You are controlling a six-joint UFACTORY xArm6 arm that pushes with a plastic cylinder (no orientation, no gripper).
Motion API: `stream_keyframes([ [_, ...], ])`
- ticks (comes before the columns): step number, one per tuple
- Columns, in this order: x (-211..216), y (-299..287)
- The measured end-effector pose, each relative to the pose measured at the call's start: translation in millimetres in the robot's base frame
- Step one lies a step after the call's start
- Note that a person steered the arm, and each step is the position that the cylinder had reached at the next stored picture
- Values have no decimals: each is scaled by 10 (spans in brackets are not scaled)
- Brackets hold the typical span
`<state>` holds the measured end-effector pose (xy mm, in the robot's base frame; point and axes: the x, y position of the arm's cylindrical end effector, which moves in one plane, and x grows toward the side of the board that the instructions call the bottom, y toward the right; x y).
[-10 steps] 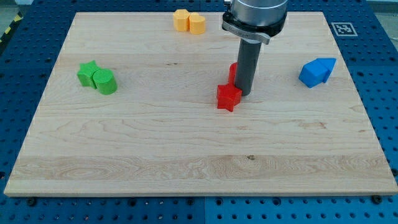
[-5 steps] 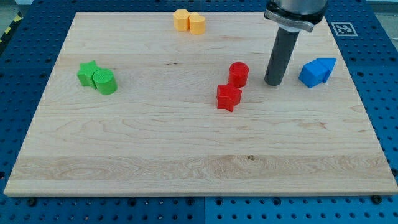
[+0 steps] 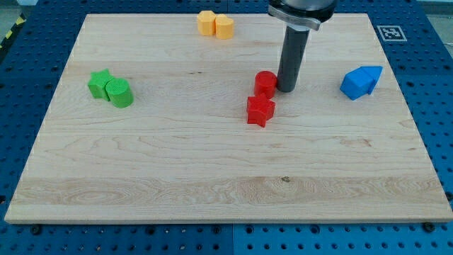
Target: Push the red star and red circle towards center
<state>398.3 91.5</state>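
My tip (image 3: pixel 287 89) touching the red circle (image 3: pixel 265 83)

No pincer here, state untellable. Circle looks light, stiff; push its 3 o'clock side. Red star (image 3: pixel 260 110) at its 6.

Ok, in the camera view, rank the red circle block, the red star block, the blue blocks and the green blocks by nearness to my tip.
1. Red circle block: right beside my tip, on the view's left.
2. Red star block: just below-left.
3. Blue blocks: toward the view's right edge.
4. Green blocks: far on the view's left.
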Motion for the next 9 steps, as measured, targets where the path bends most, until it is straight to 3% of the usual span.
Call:
stream_keyframes([
  [2, 0, -217],
  [4, 29, -61],
  [6, 492, 34],
  [9, 594, -21],
])
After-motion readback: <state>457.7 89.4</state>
